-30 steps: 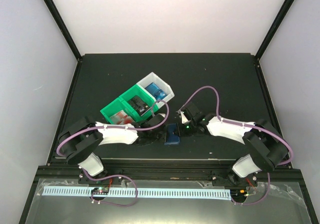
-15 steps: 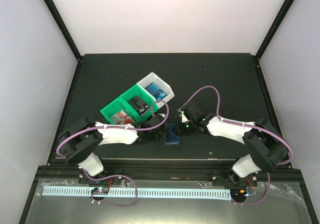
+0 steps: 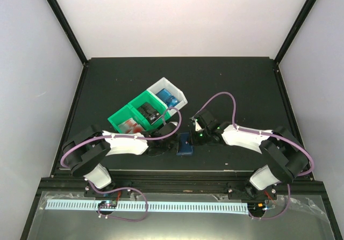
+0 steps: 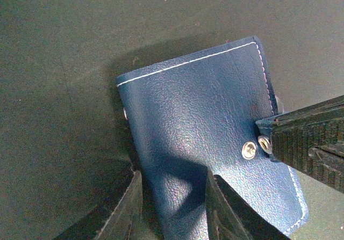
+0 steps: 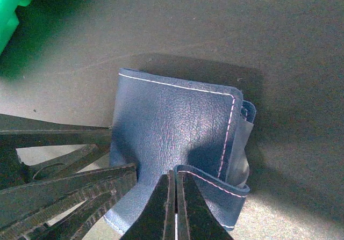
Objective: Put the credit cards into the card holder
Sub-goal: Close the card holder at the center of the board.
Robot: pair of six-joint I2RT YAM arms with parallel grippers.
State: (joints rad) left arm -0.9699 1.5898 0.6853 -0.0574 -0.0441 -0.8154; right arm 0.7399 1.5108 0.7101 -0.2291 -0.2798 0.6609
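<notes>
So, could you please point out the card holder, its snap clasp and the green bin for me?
card holder (image 4: pixel 199 122): left wrist view, middle of its blue cover.
snap clasp (image 4: pixel 249 150): left wrist view, on the metal stud.
green bin (image 3: pixel 115 118): top external view, its left rim.

You had the card holder (image 3: pixel 185 145) — a dark blue grained wallet with white stitching and metal snaps — lying flat and folded just in front of the green bin (image 3: pixel 138 115). The credit cards sat in that bin: red-and-white (image 3: pixel 130 125), black (image 3: pixel 147 113) — blue ones (image 3: pixel 169 97) in the adjoining white bin (image 3: pixel 178 93).
</notes>
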